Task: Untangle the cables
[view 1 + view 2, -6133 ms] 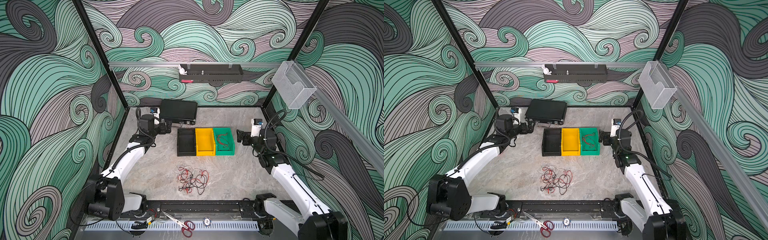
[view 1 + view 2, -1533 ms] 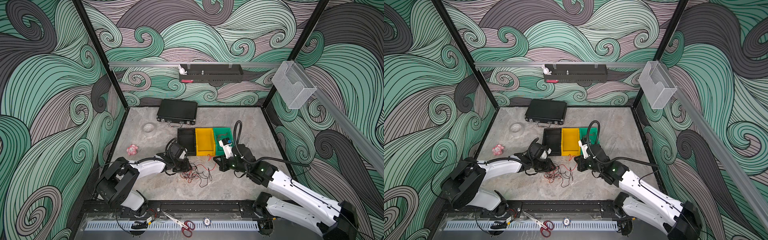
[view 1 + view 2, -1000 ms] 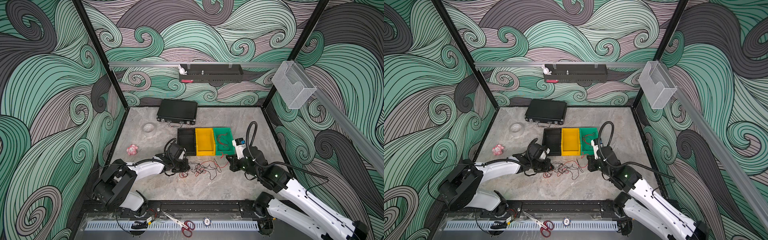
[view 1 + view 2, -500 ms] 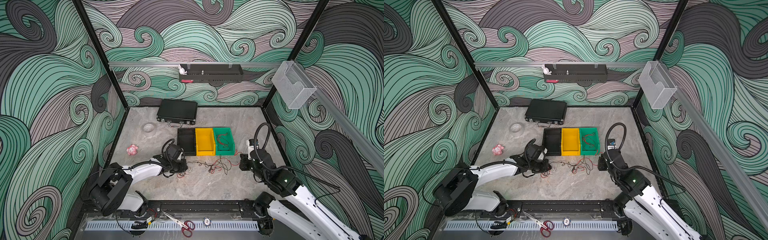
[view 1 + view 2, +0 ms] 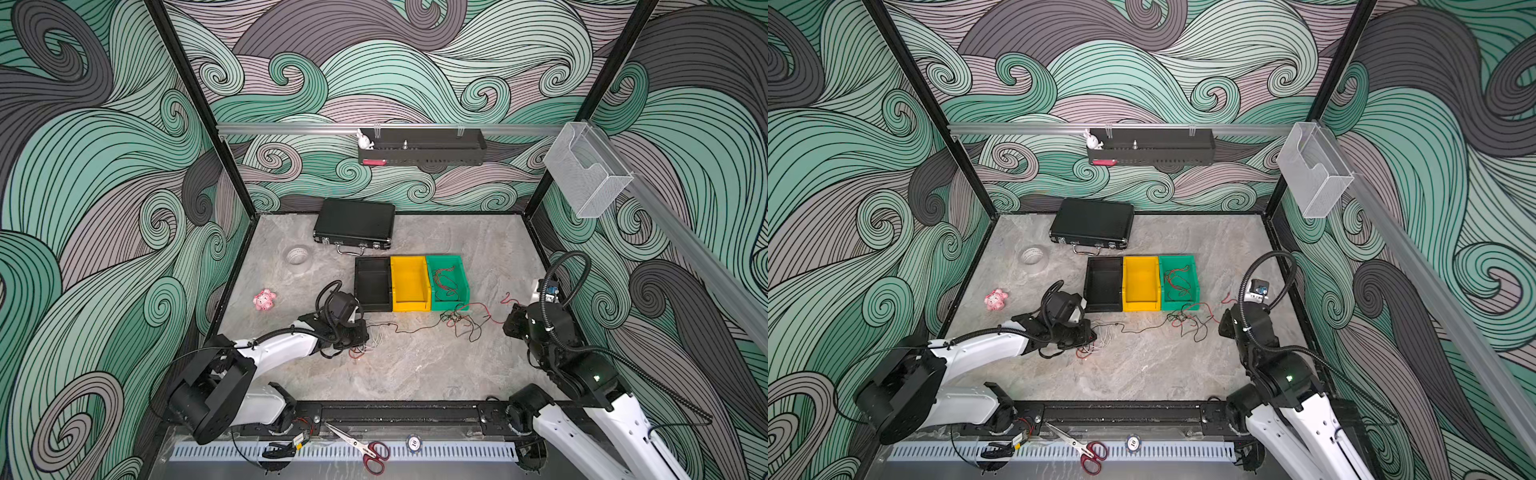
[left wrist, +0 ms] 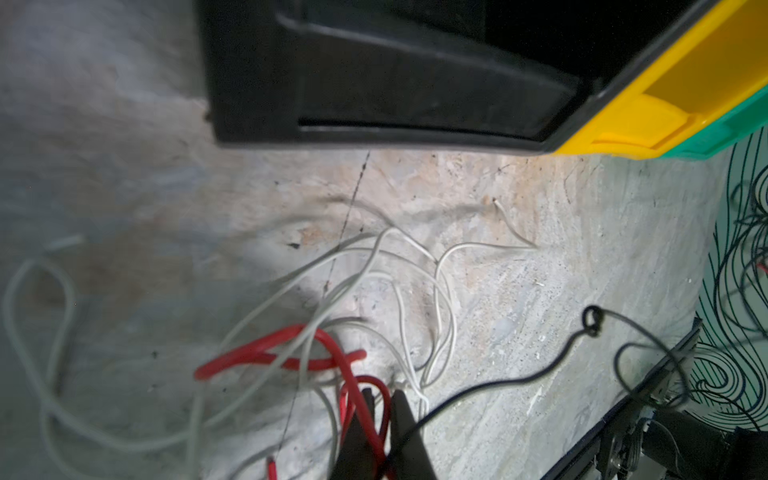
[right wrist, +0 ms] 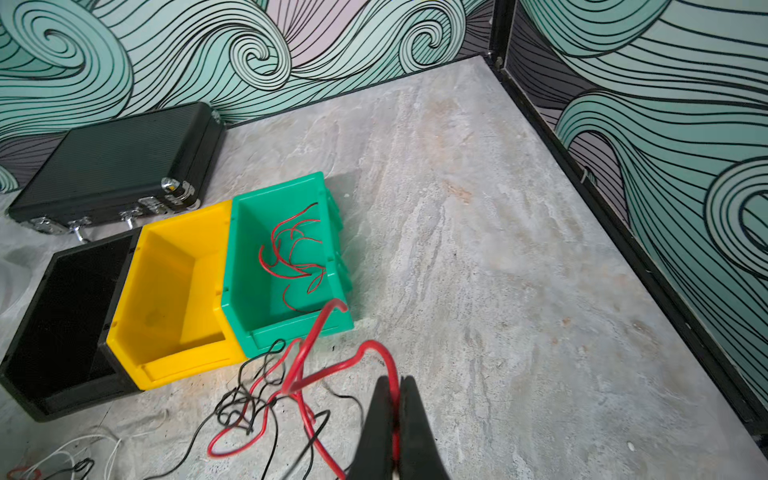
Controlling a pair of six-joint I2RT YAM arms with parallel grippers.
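Your right fingers (image 7: 417,432) are clamping together on a red cable (image 7: 376,349). Your left fingers (image 6: 409,436) are pinching shut on a red strand (image 6: 351,386) among white loops (image 6: 438,299), so the cables (image 5: 459,321) are lying strung out between them on the surface (image 5: 415,374). By my reading you are only getting partway: a few sorted red wires (image 7: 286,270) are already resting in the green bin (image 7: 249,270), but a black-and-red knot (image 7: 245,399) is sitting just in front of it, and the strands by your left fingers are crossing one another.
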